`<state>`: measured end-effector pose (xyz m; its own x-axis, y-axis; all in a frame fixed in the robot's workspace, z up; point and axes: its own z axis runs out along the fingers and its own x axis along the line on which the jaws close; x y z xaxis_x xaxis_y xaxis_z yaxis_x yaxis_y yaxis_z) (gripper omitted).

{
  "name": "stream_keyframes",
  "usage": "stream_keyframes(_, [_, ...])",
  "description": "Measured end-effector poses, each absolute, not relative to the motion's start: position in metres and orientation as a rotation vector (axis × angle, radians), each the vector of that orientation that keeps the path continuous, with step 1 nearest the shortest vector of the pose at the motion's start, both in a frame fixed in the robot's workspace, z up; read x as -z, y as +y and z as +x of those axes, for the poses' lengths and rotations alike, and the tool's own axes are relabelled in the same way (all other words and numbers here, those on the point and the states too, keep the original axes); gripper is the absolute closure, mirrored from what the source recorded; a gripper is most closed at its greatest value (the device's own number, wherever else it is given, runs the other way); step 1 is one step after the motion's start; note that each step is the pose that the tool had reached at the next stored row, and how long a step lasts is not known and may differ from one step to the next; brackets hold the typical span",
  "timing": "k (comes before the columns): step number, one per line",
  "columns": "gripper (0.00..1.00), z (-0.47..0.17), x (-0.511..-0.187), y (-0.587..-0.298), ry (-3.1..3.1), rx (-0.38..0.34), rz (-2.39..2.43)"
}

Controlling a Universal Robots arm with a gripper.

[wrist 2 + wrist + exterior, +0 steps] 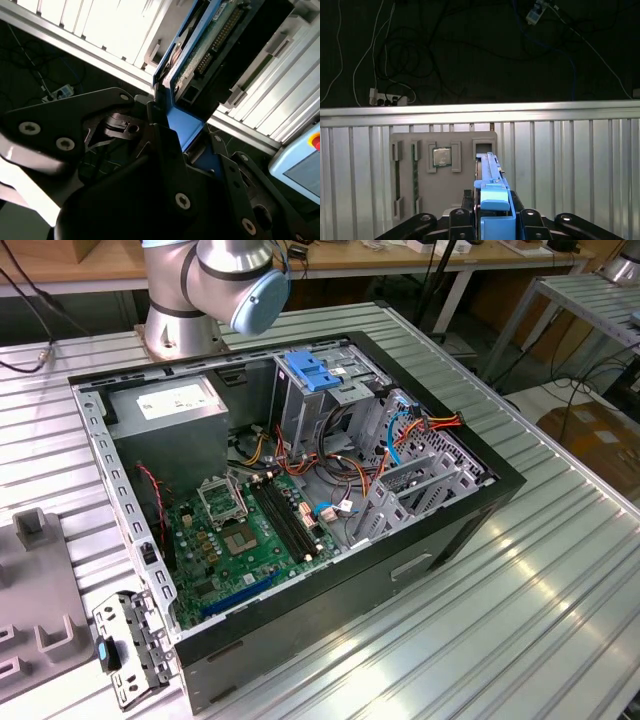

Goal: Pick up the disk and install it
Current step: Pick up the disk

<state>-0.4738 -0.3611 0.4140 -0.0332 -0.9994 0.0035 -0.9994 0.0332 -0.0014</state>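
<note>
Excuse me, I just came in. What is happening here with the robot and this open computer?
A single robot arm is working on installing a disk. Its pincer is shut on the disk, holding it edge-on by its blue side rails, over the grey parts tray on the ribbed metal table. A processor chip sits in that tray. The open computer case lies on the table, and the disk is not yet in it.
</note>
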Motion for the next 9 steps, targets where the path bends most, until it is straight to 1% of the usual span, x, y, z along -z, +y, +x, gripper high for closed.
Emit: stream_keyframes(9, [0.63,-0.474,-0.43,-0.361,-2.257,-0.005,2.183])
